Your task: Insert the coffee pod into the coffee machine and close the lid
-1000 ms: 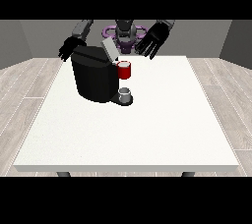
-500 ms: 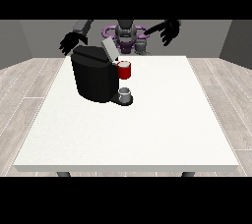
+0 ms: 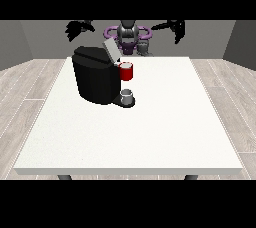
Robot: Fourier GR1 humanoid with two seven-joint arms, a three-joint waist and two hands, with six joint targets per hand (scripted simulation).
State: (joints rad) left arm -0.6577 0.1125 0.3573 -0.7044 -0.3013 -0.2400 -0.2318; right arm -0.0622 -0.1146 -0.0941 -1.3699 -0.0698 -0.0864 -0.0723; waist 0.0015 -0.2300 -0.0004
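On the near side we see the big white table [image 3: 130, 142], and its front half is bare white top. Two dark legs poke out under its front edge.

Farther back, on the side of the table at the view's left, stands the black coffee machine [image 3: 95, 79]. It is a chunky dark box. At its foot, on the side toward the middle of the table, sits a small grey thing [image 3: 127, 95] on a dark base; we cannot tell if it is the pod. Just above it we see a red thing at the machine [image 3: 126, 71], touching the machine's side. The grey lid [image 3: 110, 51] on top of the machine is tilted up and open.

Past the far edge of the table is the robot [image 3: 129, 34], with a dark head and purple shoulders. Beside it, at the far edge, is another small grey shape [image 3: 143, 47] that we cannot name.

Both arms are raised and held out wide, well apart from the machine. The robot hand at the view's left [image 3: 80, 28] is high above the machine, with its fingers spread and holding nothing. The robot hand at the view's right [image 3: 176, 28] is up too, fingers hanging loose and holding nothing.
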